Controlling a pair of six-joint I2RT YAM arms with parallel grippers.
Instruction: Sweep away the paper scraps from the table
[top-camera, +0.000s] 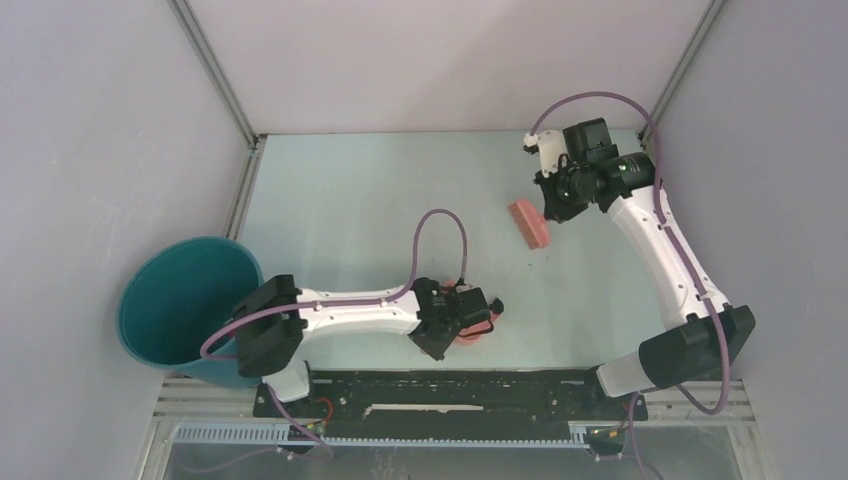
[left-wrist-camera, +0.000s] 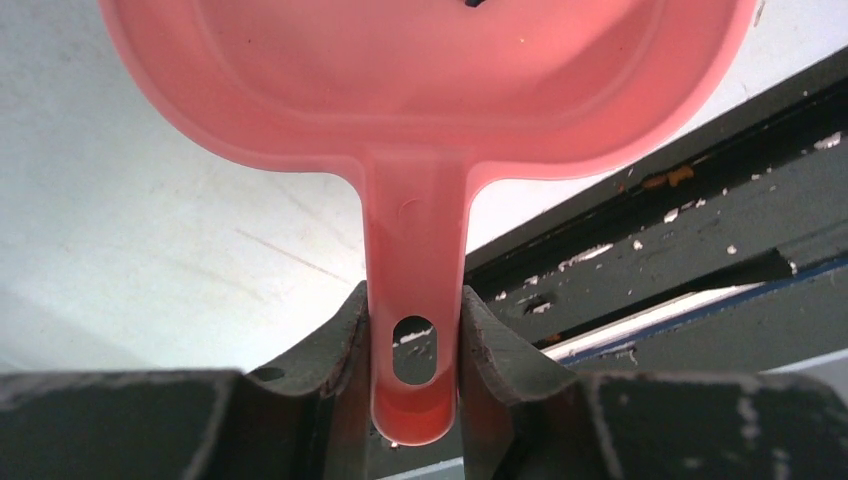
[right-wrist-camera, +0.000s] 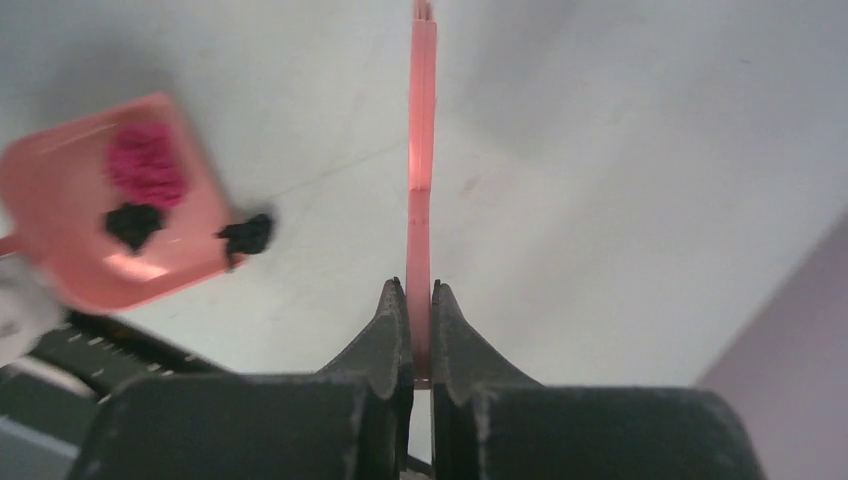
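Observation:
My left gripper is shut on the handle of the salmon-pink dustpan, near the table's front edge; the left wrist view shows the handle clamped between the jaws. In the right wrist view the dustpan holds a magenta paper scrap and a black one. Another black scrap sits at its lip. My right gripper is shut on the pink brush, held above the pale mint-green table at the right rear. The brush appears edge-on in its wrist view.
A round teal bucket stands off the table's left front corner, beside the left arm's base. A black rail runs along the front edge. Grey walls close in the back and both sides.

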